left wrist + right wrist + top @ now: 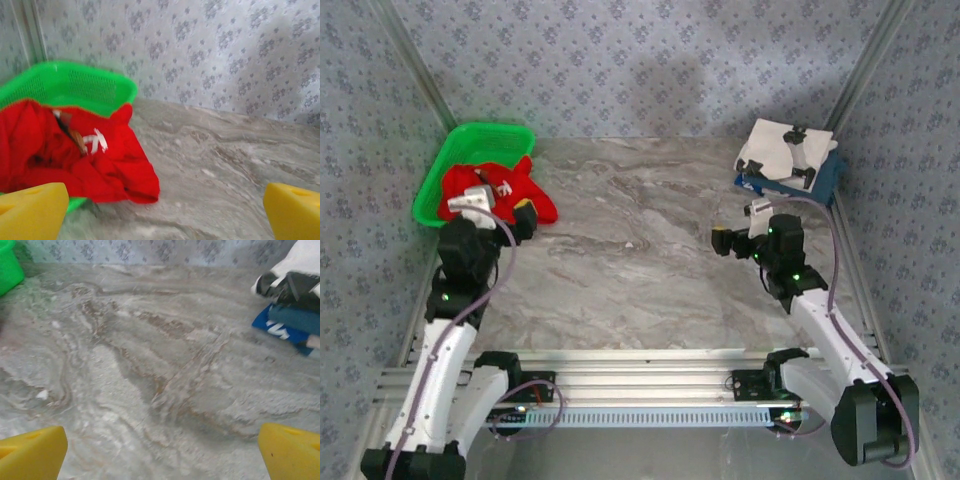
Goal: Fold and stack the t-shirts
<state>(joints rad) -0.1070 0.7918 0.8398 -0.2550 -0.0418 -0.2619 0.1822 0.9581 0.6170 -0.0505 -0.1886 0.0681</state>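
A crumpled bright red t-shirt (505, 188) with white lettering spills out of the green basket onto the table; in the left wrist view the red t-shirt (75, 155) lies ahead and to the left. My left gripper (498, 206) hovers at its near edge, open, with nothing between its yellow fingertips (30, 210). A folded white t-shirt (785, 148) rests on a folded dark blue t-shirt (823, 180) at the back right. My right gripper (738, 225) stands open over bare table just left of that stack, which sits at the upper right in its wrist view as the white t-shirt (302, 262) over the blue t-shirt (290, 322).
The green plastic basket (470, 140) stands in the back left corner, tilted against the wall, and its rim (95, 75) rises behind the red cloth. Patterned walls close in the marble table (640, 260) on three sides. The basket's corner (7, 267) also appears far left.
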